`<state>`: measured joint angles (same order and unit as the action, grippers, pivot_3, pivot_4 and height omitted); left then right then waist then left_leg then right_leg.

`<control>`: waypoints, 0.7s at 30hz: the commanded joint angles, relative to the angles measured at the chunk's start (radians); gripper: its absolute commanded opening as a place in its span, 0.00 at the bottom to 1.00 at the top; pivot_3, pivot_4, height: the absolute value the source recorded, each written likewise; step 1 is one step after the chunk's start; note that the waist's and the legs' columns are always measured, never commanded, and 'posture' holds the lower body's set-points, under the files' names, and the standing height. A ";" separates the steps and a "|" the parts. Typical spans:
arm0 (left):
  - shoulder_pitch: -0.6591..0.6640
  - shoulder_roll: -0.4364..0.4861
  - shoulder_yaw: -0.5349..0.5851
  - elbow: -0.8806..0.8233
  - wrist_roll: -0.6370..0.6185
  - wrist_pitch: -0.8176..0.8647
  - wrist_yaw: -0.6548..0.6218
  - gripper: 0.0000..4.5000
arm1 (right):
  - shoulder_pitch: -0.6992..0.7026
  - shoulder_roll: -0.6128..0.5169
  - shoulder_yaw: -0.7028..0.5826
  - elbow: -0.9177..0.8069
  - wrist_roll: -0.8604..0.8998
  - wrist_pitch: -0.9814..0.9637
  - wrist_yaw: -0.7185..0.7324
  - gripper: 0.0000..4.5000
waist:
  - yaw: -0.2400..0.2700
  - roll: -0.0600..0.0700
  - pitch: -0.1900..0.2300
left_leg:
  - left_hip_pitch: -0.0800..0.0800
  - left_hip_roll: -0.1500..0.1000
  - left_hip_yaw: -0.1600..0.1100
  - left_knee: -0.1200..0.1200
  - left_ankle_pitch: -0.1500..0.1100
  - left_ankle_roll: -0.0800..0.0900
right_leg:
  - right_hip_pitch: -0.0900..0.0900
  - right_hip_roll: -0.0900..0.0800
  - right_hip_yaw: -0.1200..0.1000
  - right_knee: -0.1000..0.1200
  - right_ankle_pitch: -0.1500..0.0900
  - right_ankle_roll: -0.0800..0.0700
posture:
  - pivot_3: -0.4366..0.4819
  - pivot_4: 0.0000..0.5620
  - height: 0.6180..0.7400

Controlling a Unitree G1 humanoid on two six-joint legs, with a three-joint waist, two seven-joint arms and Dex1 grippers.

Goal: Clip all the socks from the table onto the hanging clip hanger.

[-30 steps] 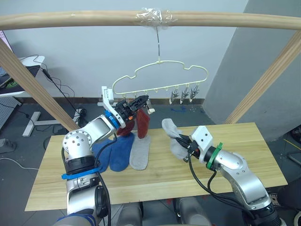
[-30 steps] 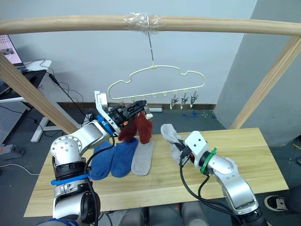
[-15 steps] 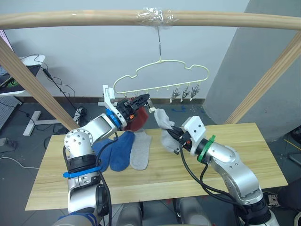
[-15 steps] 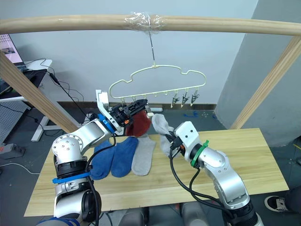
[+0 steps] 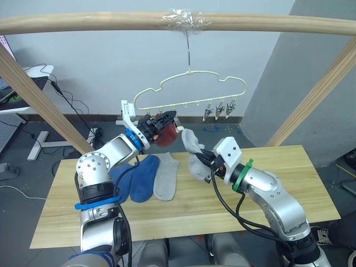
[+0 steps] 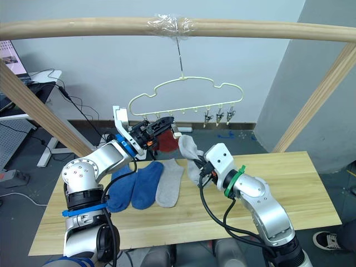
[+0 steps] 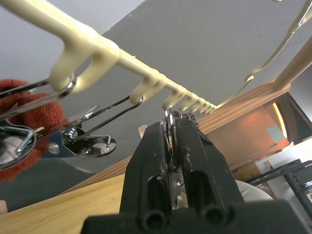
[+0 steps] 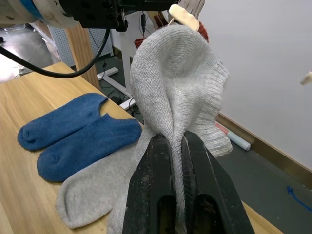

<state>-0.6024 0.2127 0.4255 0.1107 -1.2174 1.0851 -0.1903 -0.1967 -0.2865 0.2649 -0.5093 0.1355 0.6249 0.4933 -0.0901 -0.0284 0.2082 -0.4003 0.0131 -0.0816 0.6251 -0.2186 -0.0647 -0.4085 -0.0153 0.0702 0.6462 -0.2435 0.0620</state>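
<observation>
- Grey sock (image 5: 193, 153) in the right gripper (image 8: 176, 141): it now hangs lifted off the table (image 5: 311, 183), up and inboard, just beside the clip in the left gripper. A second ago it sat low over the table's middle; in the last half second it rises only slightly.
- Right gripper's fingers are pinched narrow on the sock's bunched middle; cuff stands up above the fingertips, toe trails below.
- Rust-red socks (image 5: 166, 135): they now sit bunched high at the hanger's left clips. A second ago they hung long, down towards the table.
- In the left wrist view one red sock (image 7: 29, 122) is caught in a metal clip (image 7: 73, 141) under the hanger bar.
- Left gripper (image 7: 170, 141): fingers closed narrow on the thin metal of the neighbouring clip, right at the hanger bar. Judgement: it is squeezing that clip open to receive a sock.
- Still flat on the table: two blue socks (image 5: 136, 178) and one grey sock (image 5: 164, 177), side by side, touching.
- Three clips (image 5: 220, 109) at the hanger's right end hang bare.
- Judgement: the red pair looks done or nearly so; the lifted grey sock is next, three socks remain after it. Roughly a third along.
- Risk: the hanger swings freely from the pole (image 5: 111, 22), so cuff and clip may misalign.
</observation>
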 commanded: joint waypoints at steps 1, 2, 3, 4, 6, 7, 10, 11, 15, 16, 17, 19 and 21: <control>-0.011 0.006 -0.003 -0.017 -0.017 -0.005 -0.013 0.00 | -0.003 -0.010 0.011 -0.041 0.003 -0.016 0.002 0.00 | 0.000 0.000 0.000 | 0.000 0.000 0.000 0.000 0.000 0.000 | 0.000 0.000 0.000 0.000 0.000 0.000 | 0.35 0.32 1.00; -0.010 0.006 -0.004 -0.018 -0.016 -0.005 -0.014 0.00 | -0.004 -0.011 0.012 -0.040 0.002 -0.018 0.001 0.00 | 0.000 0.000 0.000 | 0.000 0.000 0.000 0.000 0.000 0.000 | 0.000 0.000 0.000 0.000 0.000 0.000 | 0.35 0.32 1.00; -0.010 0.006 -0.005 -0.017 -0.015 -0.006 -0.015 0.00 | -0.005 -0.015 0.014 -0.039 0.001 -0.020 0.002 0.00 | 0.000 0.000 0.000 | 0.000 0.000 0.000 0.000 0.000 0.000 | 0.000 0.000 0.000 0.000 0.000 0.000 | 0.35 0.32 1.00; -0.010 0.006 -0.006 -0.016 -0.013 -0.006 -0.014 0.00 | -0.007 -0.018 0.016 -0.040 0.000 -0.021 0.002 0.00 | 0.000 0.000 0.000 | 0.000 0.000 0.000 0.000 0.000 0.000 | 0.000 0.000 0.000 0.000 0.000 0.000 | 0.35 0.32 1.00; -0.007 0.006 -0.009 -0.018 -0.013 -0.004 -0.017 0.00 | -0.010 -0.015 0.018 -0.044 0.002 -0.017 -0.003 0.00 | 0.000 0.000 0.000 | 0.000 0.000 0.000 0.000 0.000 0.000 | 0.000 0.000 0.000 0.000 0.000 0.000 | 0.35 0.33 1.00; -0.005 0.006 -0.011 -0.020 -0.013 -0.004 -0.018 0.00 | -0.012 -0.014 0.019 -0.048 0.003 -0.015 -0.005 0.00 | 0.000 0.000 0.000 | 0.000 0.000 0.000 0.000 0.000 0.000 | 0.000 0.000 0.000 0.000 0.000 0.000 | 0.35 0.33 1.00; -0.003 0.006 -0.014 -0.022 -0.012 -0.004 -0.018 0.00 | -0.020 -0.014 0.021 -0.054 0.001 -0.010 -0.009 0.00 | 0.000 0.000 0.000 | 0.000 0.000 0.000 0.000 0.000 0.000 | 0.000 0.000 0.000 0.000 0.000 0.000 | 0.35 0.33 1.00; -0.003 0.005 -0.015 -0.021 -0.012 -0.004 -0.019 0.00 | -0.026 -0.013 0.022 -0.054 0.001 -0.007 -0.010 0.00 | 0.000 0.000 0.000 | 0.000 0.000 0.000 0.000 0.000 0.000 | 0.000 0.000 0.000 0.000 0.000 0.000 | 0.35 0.33 1.00; -0.003 0.005 -0.016 -0.023 -0.014 -0.002 -0.021 0.00 | -0.052 -0.014 0.029 -0.053 -0.002 -0.002 -0.013 0.00 | 0.000 0.000 0.000 | 0.000 0.000 0.000 0.000 0.000 0.000 | 0.000 0.000 0.000 0.000 0.000 0.000 | 0.35 0.32 1.00; -0.003 0.005 -0.016 -0.023 -0.014 -0.001 -0.022 0.00 | -0.060 -0.014 0.030 -0.052 -0.003 0.000 -0.016 0.00 | 0.000 0.000 0.000 | 0.000 0.000 0.000 0.000 0.000 0.000 | 0.000 0.000 0.000 0.000 0.000 0.000 | 0.35 0.32 1.00; -0.003 0.006 -0.017 -0.023 -0.014 -0.001 -0.023 0.00 | -0.067 -0.015 0.032 -0.051 -0.004 0.002 -0.017 0.00 | 0.000 0.000 0.000 | 0.000 0.000 0.000 0.000 0.000 0.000 | 0.000 0.000 0.000 0.000 0.000 0.000 | 0.35 0.32 1.00; -0.001 0.007 -0.018 -0.026 -0.013 0.000 -0.025 0.00 | -0.075 -0.016 0.036 -0.054 -0.005 0.008 -0.021 0.00 | 0.000 0.000 0.000 | 0.000 0.000 0.000 0.000 0.000 0.000 | 0.000 0.000 0.000 0.000 0.000 0.000 | 0.35 0.32 1.00; 0.001 0.009 -0.020 -0.031 -0.011 0.000 -0.028 0.00 | -0.078 -0.018 0.038 -0.060 -0.005 0.015 -0.023 0.00 | 0.000 0.000 0.000 | 0.000 0.000 0.000 0.000 0.000 0.000 | 0.000 0.000 0.000 0.000 0.000 0.000 | 0.35 0.32 1.00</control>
<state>-0.5998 0.2130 0.4163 0.1105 -1.2171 1.0839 -0.2072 -0.2623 -0.3034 0.2977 -0.5094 0.1339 0.6426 0.4770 -0.0898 -0.0284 0.2082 -0.4005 0.0131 -0.0818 0.6251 -0.2186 -0.0647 -0.4087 -0.0153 0.0701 0.6461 -0.2435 0.0620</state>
